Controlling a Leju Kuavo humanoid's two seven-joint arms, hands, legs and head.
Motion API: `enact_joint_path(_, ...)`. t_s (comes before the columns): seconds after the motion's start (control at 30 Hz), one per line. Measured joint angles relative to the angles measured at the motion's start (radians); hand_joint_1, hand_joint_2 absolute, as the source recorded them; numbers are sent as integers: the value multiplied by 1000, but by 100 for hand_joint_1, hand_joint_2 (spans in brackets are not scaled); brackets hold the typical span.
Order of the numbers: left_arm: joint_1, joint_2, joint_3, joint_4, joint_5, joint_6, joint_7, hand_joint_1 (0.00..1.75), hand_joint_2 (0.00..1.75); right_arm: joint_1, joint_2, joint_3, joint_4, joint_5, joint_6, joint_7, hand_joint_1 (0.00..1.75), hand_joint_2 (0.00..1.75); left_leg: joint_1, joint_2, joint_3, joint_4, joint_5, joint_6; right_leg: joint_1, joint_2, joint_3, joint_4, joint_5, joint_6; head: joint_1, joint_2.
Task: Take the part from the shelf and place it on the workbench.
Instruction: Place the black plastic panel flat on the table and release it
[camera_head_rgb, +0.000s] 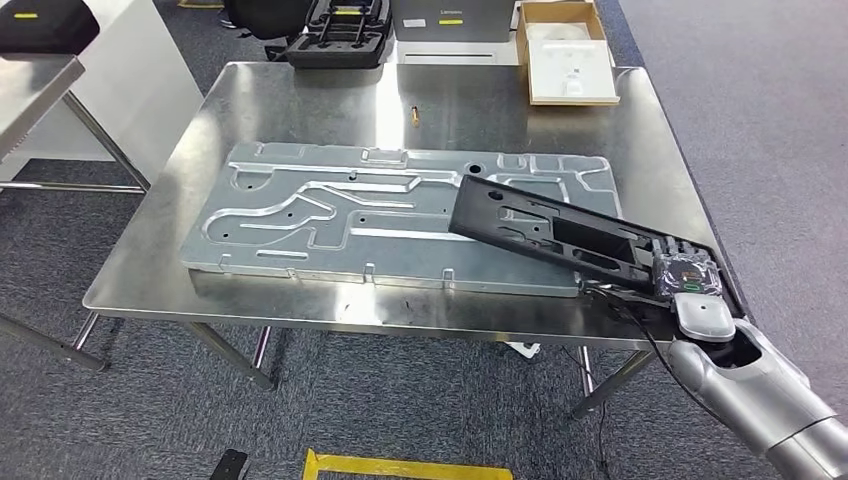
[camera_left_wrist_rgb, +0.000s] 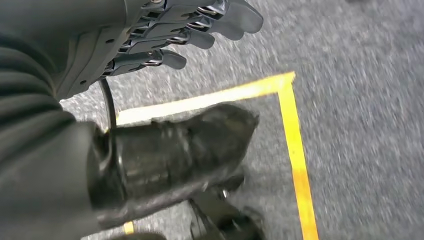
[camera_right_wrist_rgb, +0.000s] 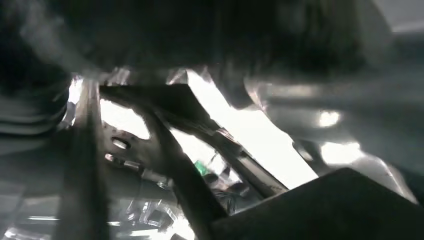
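Black part (camera_head_rgb: 545, 228) gripped by right hand (camera_head_rgb: 688, 275), over the surface (camera_head_rgb: 300, 95); placing step, next lower and release. Left hand (camera_left_wrist_rgb: 165, 30) empty, fingers apart.

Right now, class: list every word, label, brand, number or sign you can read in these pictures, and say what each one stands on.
"Lenovo", faintly, on the grey box beyond the workbench; I read it with some doubt.
Yellow stickers on the black cases: too small to read.
White sheet in the cardboard box: print too small to read.
Yellow floor tape: a line, no text.

Grey plate (camera_head_rgb: 330, 215) covers workbench (camera_head_rgb: 300, 100) centre; far strip bare except small screw (camera_head_rgb: 414, 115) and cardboard box.
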Motion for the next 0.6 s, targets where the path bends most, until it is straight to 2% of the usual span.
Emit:
enact_joint_path(0.03,1,0,0,0,-1,18,0,0,0,0,4,-1,1,-20,-12,1,0,0,1,0,-27,55,-18,-2,2,0,0,0,0,-1,0,0)
enact_joint_path(0.07,2,-1,0,0,-2,36,2,0,0,-1,8,0,1,-35,-22,1,0,0,2,0,-42,82,-20,-1,3,0,0,0,0,-2,0,0)
enact_joint_path(0.1,3,-1,0,0,-3,51,5,0,44,-1,12,0,1,-44,-32,2,0,0,2,0,-37,70,-4,0,4,1,0,0,0,-2,0,0)
enact_joint_path(0.13,4,-2,0,0,-4,67,11,0,87,-2,16,1,0,-49,-43,1,0,0,2,0,-14,21,27,4,4,2,1,0,0,-2,0,0)
enact_joint_path(0.2,1,-3,0,0,-11,100,31,0,175,-6,23,5,-6,-53,-80,-5,0,0,0,0,53,-113,86,12,6,3,1,1,2,0,0,0)
enact_joint_path(0.23,-1,-3,0,0,-16,118,44,0,175,-10,29,8,-13,-51,-109,-11,0,0,-3,-1,77,-161,101,15,7,4,0,1,5,3,0,0)
enact_joint_path(0.27,-2,-4,0,0,-20,134,56,0,175,-14,36,12,-21,-47,-143,-19,0,0,-6,-2,87,-185,106,18,7,6,-2,1,7,7,0,0)
enact_joint_path(0.37,-4,-8,0,0,-26,171,76,0,175,-22,57,20,-50,-24,-237,-46,0,0,-8,-2,88,-204,121,31,3,6,-5,-2,9,23,1,0)
enact_joint_path(0.4,-4,-10,0,0,-27,179,78,0,175,-24,62,23,-61,-13,-257,-53,0,0,-7,-2,88,-212,129,37,3,5,-10,12,-8,25,2,0)
enact_joint_path(0.43,-4,-13,0,0,-28,185,78,0,175,-28,67,27,-72,-3,-271,-59,0,0,-5,-1,87,-220,136,44,4,4,-21,44,-39,27,3,0)
enact_joint_path(0.5,-5,-16,0,0,-31,195,79,0,175,-34,80,34,-92,21,-286,-70,0,0,-6,0,78,-222,146,50,4,2,-57,157,-121,28,5,0)
enact_joint_path(0.53,-5,-17,0,0,-33,199,79,0,175,-36,87,38,-104,34,-290,-76,0,0,-6,0,71,-221,149,52,4,2,-72,214,-150,30,5,0)
enact_joint_path(0.57,-5,-19,0,0,-34,203,80,0,175,-38,95,43,-116,48,-292,-81,0,0,-7,0,64,-219,153,51,3,2,-76,248,-163,31,5,0)
enact_joint_path(0.6,-5,-20,0,0,-35,205,81,0,175,-39,101,47,-129,63,-293,-85,0,0,-6,0,57,-216,157,50,1,2,-64,247,-157,33,5,0)
